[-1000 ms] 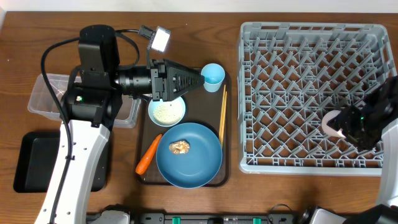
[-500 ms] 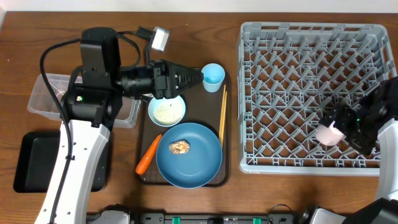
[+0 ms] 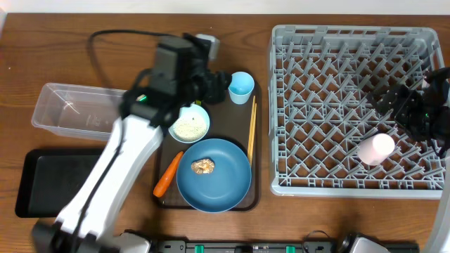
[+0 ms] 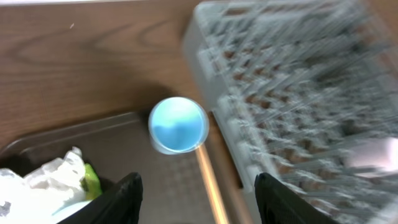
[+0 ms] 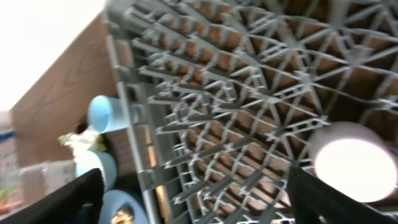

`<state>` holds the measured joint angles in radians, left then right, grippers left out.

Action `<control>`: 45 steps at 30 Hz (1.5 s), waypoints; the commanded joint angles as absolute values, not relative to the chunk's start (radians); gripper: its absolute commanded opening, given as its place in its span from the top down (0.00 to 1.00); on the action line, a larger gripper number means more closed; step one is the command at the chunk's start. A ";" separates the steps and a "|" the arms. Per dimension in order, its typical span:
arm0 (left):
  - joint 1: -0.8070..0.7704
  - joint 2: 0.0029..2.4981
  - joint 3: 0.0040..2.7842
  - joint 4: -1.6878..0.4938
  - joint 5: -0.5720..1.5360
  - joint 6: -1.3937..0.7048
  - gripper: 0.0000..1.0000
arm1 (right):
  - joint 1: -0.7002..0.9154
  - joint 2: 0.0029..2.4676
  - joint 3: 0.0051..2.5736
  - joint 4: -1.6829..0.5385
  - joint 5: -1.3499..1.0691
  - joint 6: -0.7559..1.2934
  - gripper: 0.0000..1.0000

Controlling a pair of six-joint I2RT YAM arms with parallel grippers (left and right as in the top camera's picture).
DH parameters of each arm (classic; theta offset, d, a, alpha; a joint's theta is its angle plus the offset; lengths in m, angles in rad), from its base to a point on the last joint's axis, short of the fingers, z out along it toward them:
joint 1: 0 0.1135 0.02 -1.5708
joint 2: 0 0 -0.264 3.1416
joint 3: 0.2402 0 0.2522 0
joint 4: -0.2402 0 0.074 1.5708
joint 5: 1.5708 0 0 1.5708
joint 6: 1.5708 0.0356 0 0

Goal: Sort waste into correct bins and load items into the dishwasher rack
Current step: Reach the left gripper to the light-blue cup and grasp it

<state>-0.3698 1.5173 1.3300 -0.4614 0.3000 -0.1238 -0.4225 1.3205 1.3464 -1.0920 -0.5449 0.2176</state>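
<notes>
Motion blur smears the dishwasher rack [image 4: 298,93] in the left wrist view, and the bottom edge cuts off the crumpled wrapper [image 4: 56,180]. Overhead, the left arm [image 3: 133,140] hides the far rim of the white bowl [image 3: 190,128]. The pink cup [image 5: 348,163] glares white in the right wrist view.

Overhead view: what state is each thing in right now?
pink cup: in dishwasher rack, not held
light blue cup: upright, empty
white bowl: holds rice
blue plate: brown lump on it
carrot: lying on brown tray
chopsticks: lying flat
clear tub: looks empty
black tray: empty
left fingers: open
right fingers: open
</notes>
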 commanded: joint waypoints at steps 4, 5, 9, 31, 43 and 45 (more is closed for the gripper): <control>-0.372 1.749 1.338 -0.332 0.171 -0.115 0.41 | -0.348 1.316 1.357 -1.119 -0.619 0.142 0.19; -0.373 1.775 1.339 -0.311 0.171 -0.123 0.43 | -0.334 1.317 1.357 -1.119 -0.605 0.141 0.18; -0.373 1.865 1.339 -0.262 0.171 -0.136 0.43 | -0.270 1.316 1.357 -1.119 -0.518 0.141 0.18; -0.373 1.986 1.339 -0.263 0.175 -0.183 0.92 | -0.187 1.317 1.357 -1.119 -0.398 0.152 0.12; -0.315 1.827 1.339 -0.329 0.419 -0.189 0.94 | -0.187 1.317 1.357 -1.118 -0.353 0.145 0.02; -0.284 1.767 1.339 -0.368 0.470 -0.189 0.94 | -0.187 1.317 1.357 -1.119 -0.355 0.120 0.01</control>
<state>-0.3264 1.8774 1.3300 -0.3489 0.3706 -0.1837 -0.1959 1.3193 1.3464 -1.1175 -0.3729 0.1547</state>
